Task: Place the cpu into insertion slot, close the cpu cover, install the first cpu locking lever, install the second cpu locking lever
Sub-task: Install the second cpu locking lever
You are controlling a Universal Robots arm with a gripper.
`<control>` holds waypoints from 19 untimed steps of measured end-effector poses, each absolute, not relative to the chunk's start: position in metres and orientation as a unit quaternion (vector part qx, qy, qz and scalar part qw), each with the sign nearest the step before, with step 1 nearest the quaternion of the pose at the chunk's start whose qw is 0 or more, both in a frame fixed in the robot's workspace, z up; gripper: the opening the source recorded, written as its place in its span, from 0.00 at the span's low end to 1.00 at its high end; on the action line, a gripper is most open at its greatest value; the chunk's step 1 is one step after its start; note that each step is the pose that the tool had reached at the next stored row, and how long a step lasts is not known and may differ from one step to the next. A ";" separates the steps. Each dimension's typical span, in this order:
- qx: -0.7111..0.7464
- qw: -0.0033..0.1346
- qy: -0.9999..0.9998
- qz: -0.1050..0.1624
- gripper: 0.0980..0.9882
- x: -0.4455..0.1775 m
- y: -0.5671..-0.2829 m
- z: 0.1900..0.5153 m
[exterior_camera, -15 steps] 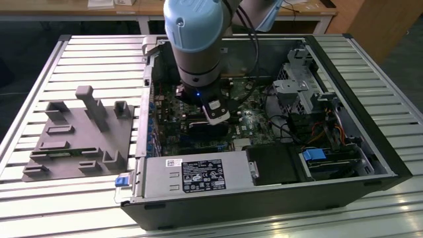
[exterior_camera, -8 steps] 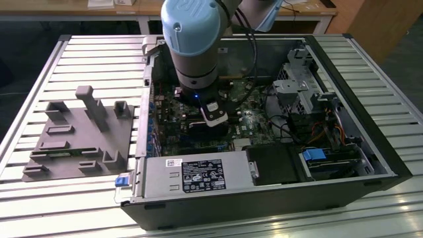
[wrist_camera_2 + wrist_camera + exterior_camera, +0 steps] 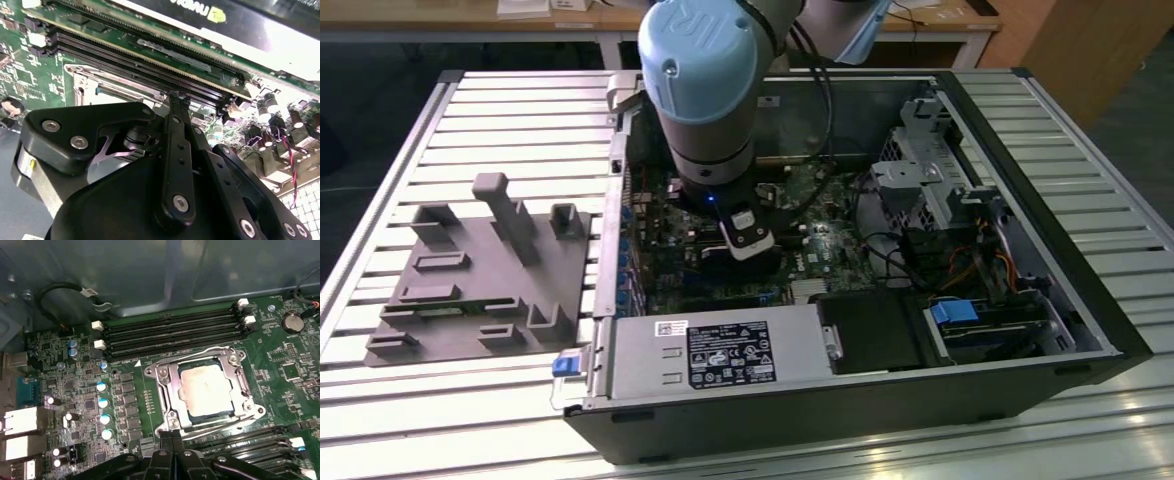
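With the tool (image 3: 170, 436) closed and empty at the socket's near edge, the cpu (image 3: 206, 390) is seen seated under the cpu cover (image 3: 167, 390) — a thin locking lever (image 3: 200, 431) just ahead is judged stiff, springy, best pushed near its free end.

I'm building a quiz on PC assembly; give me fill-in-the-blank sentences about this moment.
1. The cpu lies inside the insertion ____.
2. The cpu cover is ____ over the chip, which shows through its window.
3. In the exterior view, the arm reaches into an open computer ____.

Missing words: slot; closed; case
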State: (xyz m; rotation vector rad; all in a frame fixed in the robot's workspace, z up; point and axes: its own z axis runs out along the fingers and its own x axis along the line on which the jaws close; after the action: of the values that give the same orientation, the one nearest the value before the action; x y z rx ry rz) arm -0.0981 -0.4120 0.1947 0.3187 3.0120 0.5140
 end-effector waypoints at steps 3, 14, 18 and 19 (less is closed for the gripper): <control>0.104 0.034 0.978 0.177 0.00 -0.100 -0.412 0.193; 0.104 0.033 0.978 0.179 0.00 -0.102 -0.411 0.187; 0.104 0.033 0.978 0.179 0.00 -0.103 -0.410 0.186; 0.104 0.033 0.978 0.179 0.00 -0.103 -0.410 0.186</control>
State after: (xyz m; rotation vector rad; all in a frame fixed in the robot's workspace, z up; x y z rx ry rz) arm -0.1026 -0.4100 0.1856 0.3201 3.0080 0.5505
